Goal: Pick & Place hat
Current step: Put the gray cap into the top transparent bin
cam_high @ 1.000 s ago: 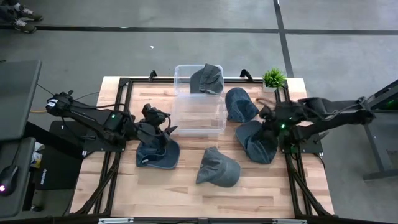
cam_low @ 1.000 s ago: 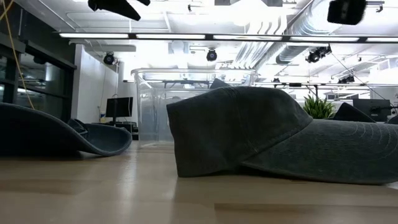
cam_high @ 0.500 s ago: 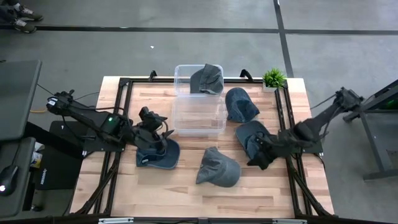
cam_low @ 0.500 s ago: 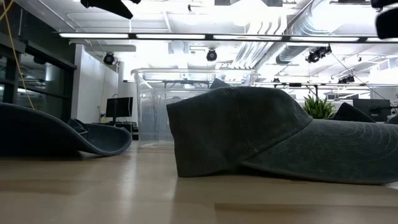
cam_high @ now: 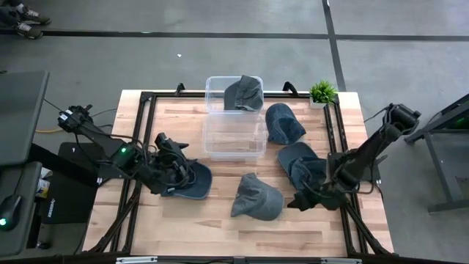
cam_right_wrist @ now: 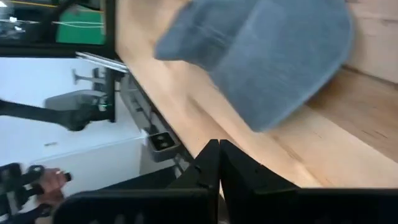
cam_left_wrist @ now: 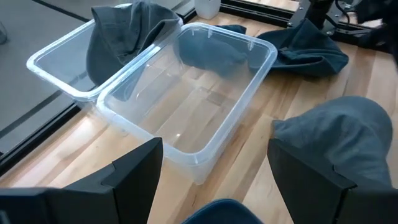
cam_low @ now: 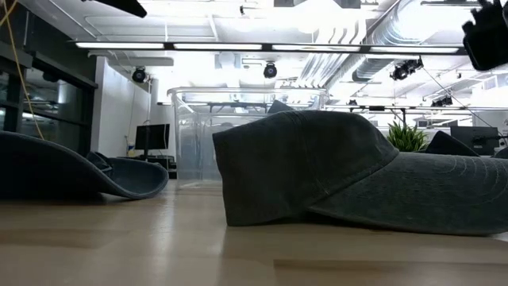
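Below, on the wooden desk (cam_high: 220, 220): five dark caps and two clear bins.

Far bin (cam_high: 233, 94) at the desk's back edge, with one cap (cam_high: 243, 92) inside. Near bin (cam_high: 234, 136) touching it in front, holding nothing.

Second cap (cam_high: 282, 122) just right of the bins. Third cap (cam_high: 304, 166) nearer the right rail. Fourth cap (cam_high: 257, 196) in the front middle, alone. Fifth cap (cam_high: 189, 180) at the left, under the left tool.

Left tool (cam_high: 170, 166) high over that fifth cap, fingers (cam_left_wrist: 134, 171) spread wide, nothing between them; blue cap cloth showing just below in the left wrist view.

Right tool (cam_high: 302, 201) near the desk's front right, between the third and fourth caps, fingers (cam_right_wrist: 214, 163) pressed together, gripping nothing. A cap (cam_right_wrist: 261, 59) ahead of it in the right wrist view.

Small potted plant (cam_high: 322, 92) at the back right corner.
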Motion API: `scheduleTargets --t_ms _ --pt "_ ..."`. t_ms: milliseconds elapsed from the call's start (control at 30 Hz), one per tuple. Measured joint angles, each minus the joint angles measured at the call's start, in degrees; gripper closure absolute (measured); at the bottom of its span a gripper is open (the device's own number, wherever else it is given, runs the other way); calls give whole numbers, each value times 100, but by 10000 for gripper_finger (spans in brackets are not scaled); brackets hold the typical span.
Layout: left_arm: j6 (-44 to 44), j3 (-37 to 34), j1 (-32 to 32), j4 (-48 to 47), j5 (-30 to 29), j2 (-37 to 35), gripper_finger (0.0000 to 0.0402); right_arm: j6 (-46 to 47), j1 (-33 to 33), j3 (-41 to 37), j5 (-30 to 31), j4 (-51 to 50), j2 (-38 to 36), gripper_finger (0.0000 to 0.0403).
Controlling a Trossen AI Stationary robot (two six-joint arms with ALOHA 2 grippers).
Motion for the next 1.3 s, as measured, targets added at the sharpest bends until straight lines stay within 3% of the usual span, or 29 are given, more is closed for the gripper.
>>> scheduleTargets --t_ms 267,700,833,1300 --pt "-79 0 -30 26 14 7 115 525 -10 2 -838 179 704 358" --pt "-163 0 -28 85 142 7 115 454 -91 2 -739 258 1224 213" --pt "-225 0 -28 85 142 7 115 254 -210 2 -411 312 1263 182" --pt "-226 0 -19 159 138 7 115 -11 -655 4 -293 372 1263 166"
